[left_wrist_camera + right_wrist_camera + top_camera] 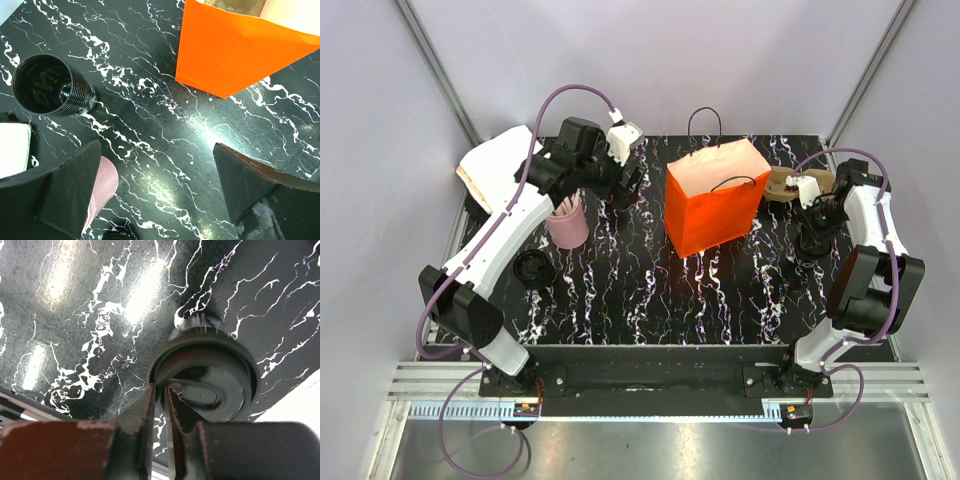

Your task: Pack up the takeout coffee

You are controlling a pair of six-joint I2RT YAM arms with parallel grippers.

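Nearest on the black, white-veined marble-pattern table (pixel 650 300), towards the left, a round black thing (pixel 533 268) lies by itself; whether it is a lid or a cup cannot be told.

Farther in on the right stands the takeout coffee (pixel 809 247), a small black paper cup with a dark round lid, just right of the orange bag and apart from it. The right gripper (pixel 813 232) hangs over it. In the right wrist view the fingers (pixel 135 420) are drawn almost together, pinching the raised rim of the lid (pixel 210 385) at its near edge.

At mid-table the tall orange paper bag (pixel 715 215) stands upright with its mouth open and its black cord handles up. Left of it is the pink cup of wooden sticks (pixel 567 225).

Between those two, a little farther back, the left gripper (pixel 623 190) hovers above bare table with its fingers (pixel 70 195) spread wide and nothing between them. Its wrist view shows a lidless black ribbed cup (pixel 50 85) upright beyond the pink cup.

A brown cup carrier tray lies at the bag's far right corner.
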